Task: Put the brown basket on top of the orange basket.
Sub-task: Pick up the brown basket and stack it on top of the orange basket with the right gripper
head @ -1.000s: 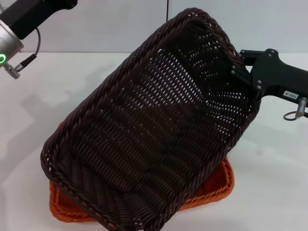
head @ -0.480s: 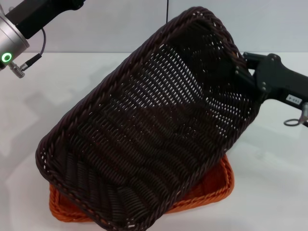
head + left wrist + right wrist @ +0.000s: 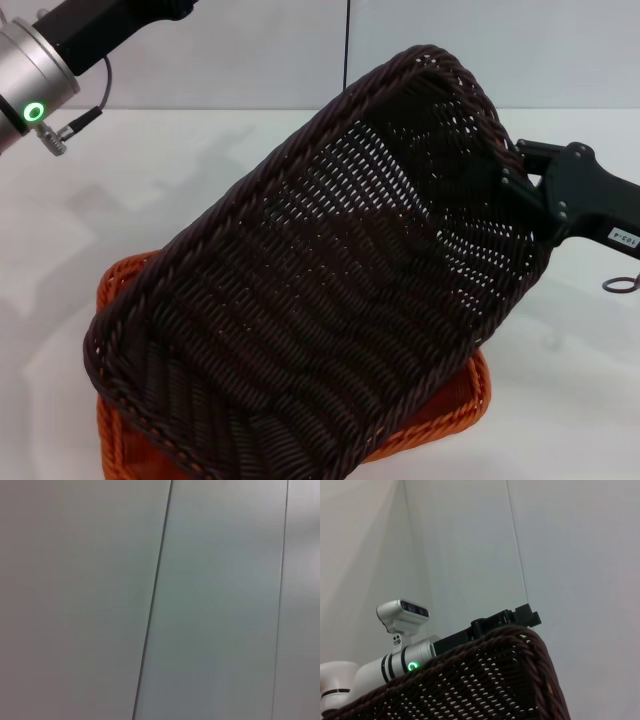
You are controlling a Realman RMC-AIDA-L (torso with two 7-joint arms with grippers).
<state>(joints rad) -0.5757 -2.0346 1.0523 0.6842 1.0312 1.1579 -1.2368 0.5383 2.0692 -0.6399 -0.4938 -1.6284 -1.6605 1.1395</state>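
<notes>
- Tilting steeply, the large rectangular dark-brown woven wicker basket (image 3: 320, 290) hangs with its right end high and its low left end down over the large rectangular bright-orange woven wicker basket (image 3: 440, 410).
- Right gripper (image 3: 520, 185) is clamped on the brown basket's braided rim at the raised end; that grip carries the basket.
- Change over the last 1 s: the brown basket has slid rightward and settled lower at its near-left corner, and the right gripper has dropped lower and further right in the head view.
- More of the orange basket's left rim now shows (before, the brown one hid that corner), so the 2 footprints look nearer to lining up.
- Whether the brown basket's low end already touches the orange basket: cannot tell, the contact is hidden under the weave.
- Left arm (image 3: 60, 50) is raised at the upper left, well apart from both baskets; its gripper's fingers are not seen, its wrist view shows only a plain wall panel (image 3: 160, 600), so open or closed cannot be told.
- Judgement: this is the lowering phase; the raised end still has to come down level before release, else the brown basket may seat crooked or slide off the orange rim.
</notes>
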